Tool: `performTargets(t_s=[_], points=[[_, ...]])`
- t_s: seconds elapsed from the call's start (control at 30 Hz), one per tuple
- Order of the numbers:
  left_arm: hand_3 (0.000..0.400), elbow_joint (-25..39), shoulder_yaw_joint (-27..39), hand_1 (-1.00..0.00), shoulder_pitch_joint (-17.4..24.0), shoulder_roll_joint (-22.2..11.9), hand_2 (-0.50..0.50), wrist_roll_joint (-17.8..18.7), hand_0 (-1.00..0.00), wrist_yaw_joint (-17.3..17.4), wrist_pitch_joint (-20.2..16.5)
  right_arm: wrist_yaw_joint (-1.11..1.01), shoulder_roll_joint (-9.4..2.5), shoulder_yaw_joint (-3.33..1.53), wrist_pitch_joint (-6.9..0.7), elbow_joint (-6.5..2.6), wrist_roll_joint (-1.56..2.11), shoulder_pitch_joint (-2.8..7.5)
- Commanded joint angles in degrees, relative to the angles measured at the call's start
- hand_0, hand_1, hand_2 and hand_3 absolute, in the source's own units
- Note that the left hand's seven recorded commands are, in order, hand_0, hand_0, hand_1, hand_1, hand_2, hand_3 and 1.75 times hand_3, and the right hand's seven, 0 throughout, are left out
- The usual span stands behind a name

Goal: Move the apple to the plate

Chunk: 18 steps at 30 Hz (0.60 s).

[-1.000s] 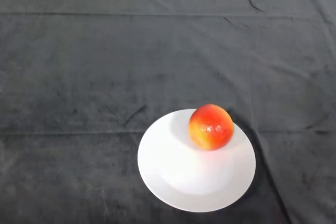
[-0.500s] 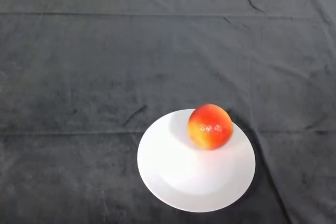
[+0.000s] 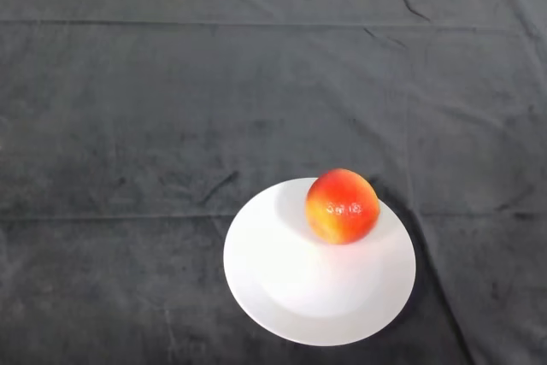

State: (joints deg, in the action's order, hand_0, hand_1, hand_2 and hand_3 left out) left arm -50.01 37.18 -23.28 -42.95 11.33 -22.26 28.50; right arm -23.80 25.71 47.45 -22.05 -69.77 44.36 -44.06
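The apple [image 3: 343, 206] sat on the white plate [image 3: 291, 292], on the part of the plate farthest from the robot and toward its right, close to the rim there. It was round, red over its top and right side and yellow-orange on the side facing the plate's centre, with small bright glints on its front. Being near-spherical, it had no clear long axis, and neither a stem nor a hollow could be made out, so which way it pointed could not be told. No label, sticker or writing showed on the apple or the plate. The plate held only the apple and lay flat on the dark cloth [image 3: 171, 108], whose creases ran beyond the plate.
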Motion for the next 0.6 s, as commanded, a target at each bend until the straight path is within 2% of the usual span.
performTargets(t_s=[0.03, 0.6], points=[[0.000, -2.5, 1.5, 0.00, 0.4, -3.8, 0.00, 0.4, 0.00, 0.2, 1.0, -0.22, 1.83, 0.02, 0.03, 0.02, 1.54, -2.98], [0.000, -2.6, 1.5, 0.00, 0.5, -3.7, 0.00, 0.3, 0.00, 0.4, 1.0, -0.24, 1.84, 0.03, 0.04, 0.00, 1.51, -2.99]])
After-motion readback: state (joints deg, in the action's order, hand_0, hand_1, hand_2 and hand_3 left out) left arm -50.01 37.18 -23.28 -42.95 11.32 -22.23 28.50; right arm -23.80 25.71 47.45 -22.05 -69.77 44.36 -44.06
